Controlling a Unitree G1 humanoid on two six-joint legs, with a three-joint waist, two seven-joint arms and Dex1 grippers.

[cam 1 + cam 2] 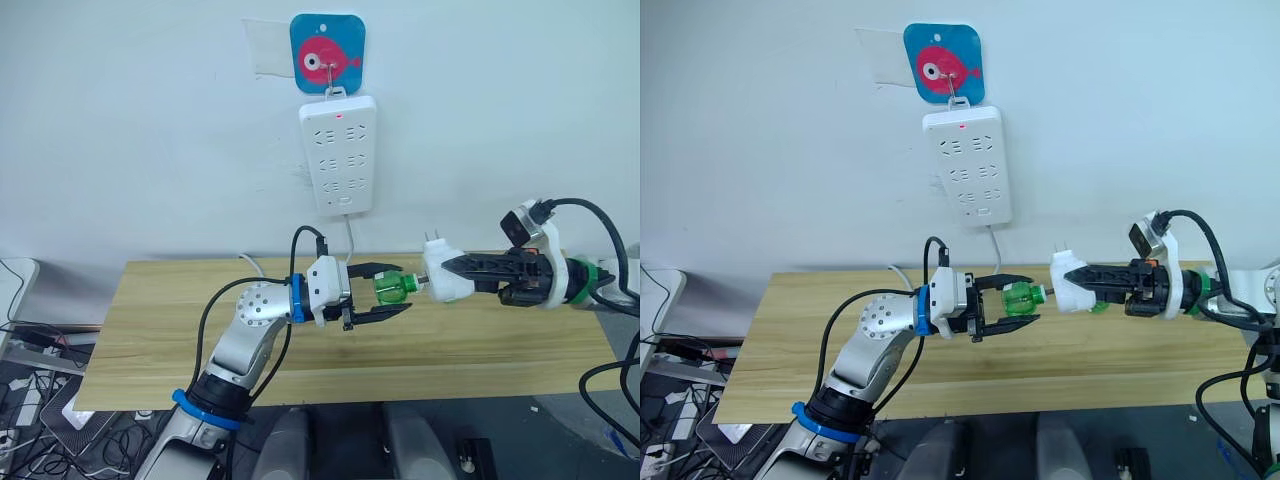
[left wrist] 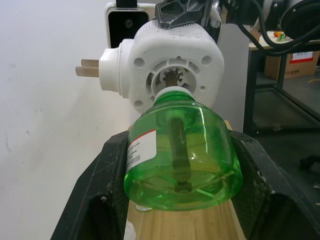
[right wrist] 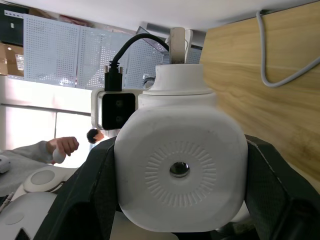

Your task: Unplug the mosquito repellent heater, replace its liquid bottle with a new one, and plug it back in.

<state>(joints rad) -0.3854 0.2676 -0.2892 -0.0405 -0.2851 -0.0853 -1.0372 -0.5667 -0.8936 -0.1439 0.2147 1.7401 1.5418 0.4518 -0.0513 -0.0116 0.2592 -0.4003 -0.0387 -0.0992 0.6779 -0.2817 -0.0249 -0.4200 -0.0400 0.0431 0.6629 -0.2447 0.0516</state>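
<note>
1. Heater: the mosquito repellent heater (image 1: 441,273) is clamped in the right claw (image 1: 462,270) above the table (image 1: 160,330), unplugged, prongs upward. Judged light, rigid, smooth; hold by its flat sides.
2. Green bottle (image 1: 392,289), gripped by the left claw (image 1: 385,291), neck at the heater's socket. Judged light, slippery.
3. Clearance: open air around both; power strip (image 1: 338,152) well above.

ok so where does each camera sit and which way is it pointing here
Left eye: on the head, looking forward and down over the wooden table toward the wall power strip; both arms show.
Right eye: beside it, same scene, both arms.
Left wrist: looks along the left end effector at the green bottle meeting the mosquito repellent heater.
Right wrist: looks along the right end effector at the heater's vented face.
Shared: the heater and both end effectors.
</note>
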